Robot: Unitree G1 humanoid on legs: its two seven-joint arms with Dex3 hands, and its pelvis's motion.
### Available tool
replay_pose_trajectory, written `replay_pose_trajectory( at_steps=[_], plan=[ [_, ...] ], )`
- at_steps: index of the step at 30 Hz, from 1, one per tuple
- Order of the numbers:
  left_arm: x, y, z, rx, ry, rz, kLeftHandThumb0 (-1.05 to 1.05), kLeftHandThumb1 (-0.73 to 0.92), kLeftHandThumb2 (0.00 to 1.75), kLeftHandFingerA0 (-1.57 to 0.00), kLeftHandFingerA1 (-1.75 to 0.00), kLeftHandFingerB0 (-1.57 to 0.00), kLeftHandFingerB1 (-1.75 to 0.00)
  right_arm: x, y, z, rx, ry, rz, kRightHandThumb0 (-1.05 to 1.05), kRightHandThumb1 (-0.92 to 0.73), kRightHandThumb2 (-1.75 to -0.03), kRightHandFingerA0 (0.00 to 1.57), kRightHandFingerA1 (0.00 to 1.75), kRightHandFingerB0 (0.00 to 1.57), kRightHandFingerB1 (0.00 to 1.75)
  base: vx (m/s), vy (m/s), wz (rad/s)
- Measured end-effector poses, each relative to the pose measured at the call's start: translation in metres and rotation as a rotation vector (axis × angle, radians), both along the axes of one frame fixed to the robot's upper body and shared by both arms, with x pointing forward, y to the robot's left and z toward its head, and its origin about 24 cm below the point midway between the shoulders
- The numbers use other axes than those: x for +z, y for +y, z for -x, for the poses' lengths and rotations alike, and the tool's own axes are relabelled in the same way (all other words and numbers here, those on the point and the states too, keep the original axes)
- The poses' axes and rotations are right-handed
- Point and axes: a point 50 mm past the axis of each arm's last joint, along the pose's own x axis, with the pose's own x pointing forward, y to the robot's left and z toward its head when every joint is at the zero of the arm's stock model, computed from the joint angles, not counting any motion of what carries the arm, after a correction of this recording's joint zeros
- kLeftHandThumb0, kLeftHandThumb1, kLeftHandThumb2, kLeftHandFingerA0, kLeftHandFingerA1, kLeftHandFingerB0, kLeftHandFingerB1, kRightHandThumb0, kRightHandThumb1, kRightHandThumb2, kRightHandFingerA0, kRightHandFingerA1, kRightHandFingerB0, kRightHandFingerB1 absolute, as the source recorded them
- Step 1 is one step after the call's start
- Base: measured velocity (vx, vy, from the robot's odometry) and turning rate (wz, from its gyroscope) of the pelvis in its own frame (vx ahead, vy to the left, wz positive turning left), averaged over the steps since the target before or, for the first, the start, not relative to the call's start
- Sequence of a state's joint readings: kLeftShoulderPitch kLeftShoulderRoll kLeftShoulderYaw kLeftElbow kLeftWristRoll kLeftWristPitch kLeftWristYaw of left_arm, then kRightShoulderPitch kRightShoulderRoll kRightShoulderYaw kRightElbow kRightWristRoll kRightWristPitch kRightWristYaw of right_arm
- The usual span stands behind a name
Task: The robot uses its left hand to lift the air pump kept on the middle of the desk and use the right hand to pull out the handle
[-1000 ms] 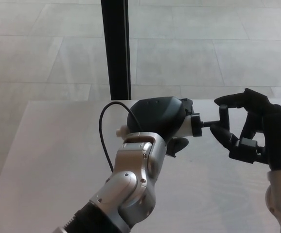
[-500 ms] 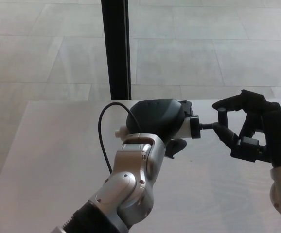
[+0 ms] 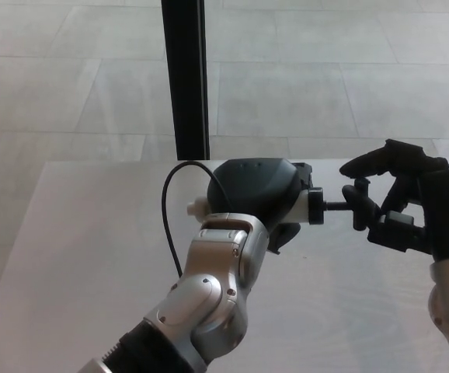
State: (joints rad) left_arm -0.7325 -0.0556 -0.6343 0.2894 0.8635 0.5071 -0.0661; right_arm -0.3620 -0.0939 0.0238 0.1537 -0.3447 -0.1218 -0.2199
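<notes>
White air pump point(image 3: 257, 190) sits clamped in your left robot hand point(image 3: 232, 233) above the surface point(image 3: 77, 256), steadying it while your right robot hand point(image 3: 399, 198) pinches the handle point(image 3: 356, 200) for pulling.

- The left hand point(image 3: 257, 190) is showing glossy black, its wrist and forearm shining silver-grey with small dark screws.
- The right hand point(image 3: 411, 206) is showing matt black, with a silver-grey wrist below.
- The air pump point(image 3: 306, 203) is showing white beside a black collar; its handle point(image 3: 355, 200) is black.
- The cable point(image 3: 170, 206) is looking black, the pump's tip white.
- The desk point(image 3: 77, 256) is showing pale, plain grey-white.
- The post point(image 3: 186, 78) is standing black against light grey floor tiles point(image 3: 325, 85).
</notes>
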Motion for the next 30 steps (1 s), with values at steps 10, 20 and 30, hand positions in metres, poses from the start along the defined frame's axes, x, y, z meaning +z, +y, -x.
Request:
replay_pose_trajectory(
  at_steps=[10, 20, 30],
  plan=[
    [0.001, 0.002, -0.002, 0.006, -0.006, -0.013, -0.3, 0.81, 0.74, -0.88, -1.75, -0.77, -1.19, 0.002, 0.001, 0.001, -0.032, -0.006, -0.03, -0.18, -0.6, -0.77, 0.95, 1.55, 0.9, 0.86, 0.0, 0.0, 0.0],
    [0.004, 0.007, -0.007, 0.027, -0.008, -0.003, -0.25, 0.75, 0.86, -0.88, -1.67, -0.78, -1.15, 0.001, 0.002, 0.004, -0.042, -0.002, -0.039, -0.18, -0.59, -0.73, 0.99, 1.5, 0.91, 0.84, 0.0, 0.0, 0.0],
    [0.013, 0.007, -0.012, 0.032, -0.026, 0.0, -0.28, 0.77, 0.72, -0.87, -1.68, -0.79, -1.08, -0.002, 0.002, 0.005, -0.052, 0.001, -0.038, -0.21, -0.59, -0.7, 1.01, 1.47, 0.92, 0.82, 0.0, 0.0, 0.0]
  ],
)
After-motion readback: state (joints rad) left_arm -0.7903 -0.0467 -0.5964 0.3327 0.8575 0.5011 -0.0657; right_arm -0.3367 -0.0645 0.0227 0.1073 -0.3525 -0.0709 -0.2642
